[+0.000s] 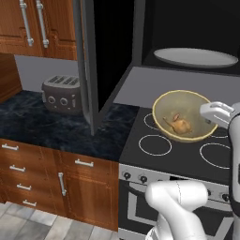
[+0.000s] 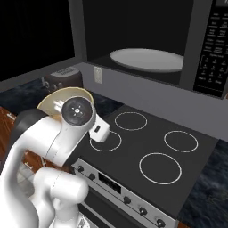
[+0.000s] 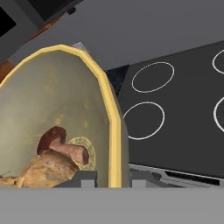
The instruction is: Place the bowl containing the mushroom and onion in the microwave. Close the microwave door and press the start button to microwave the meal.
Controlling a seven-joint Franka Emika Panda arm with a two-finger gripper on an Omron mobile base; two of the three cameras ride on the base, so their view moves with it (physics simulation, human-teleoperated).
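Above the stove (image 1: pixel 187 150), below the open microwave (image 2: pixel 147 40), your pincer (image 3: pixel 113 178) is pinching the rim of the bowl (image 1: pixel 183 115), one finger on each side, holding it tilted with the meal (image 3: pixel 48 164) sitting inside.

In the right base view, the bowl (image 2: pixel 67 94) was mostly hidden behind the white arm, with only its upper rim showing at ten o'clock. The keypad (image 2: pixel 213 53) lettering was too small to read and was cut by the right edge. In the hand view, the meal (image 3: pixel 48 164) was cropped at eight o'clock. In the left base view, the microwave door (image 1: pixel 89 65) ran off the top edge, and the toaster (image 1: pixel 61 93) sat partly behind it.
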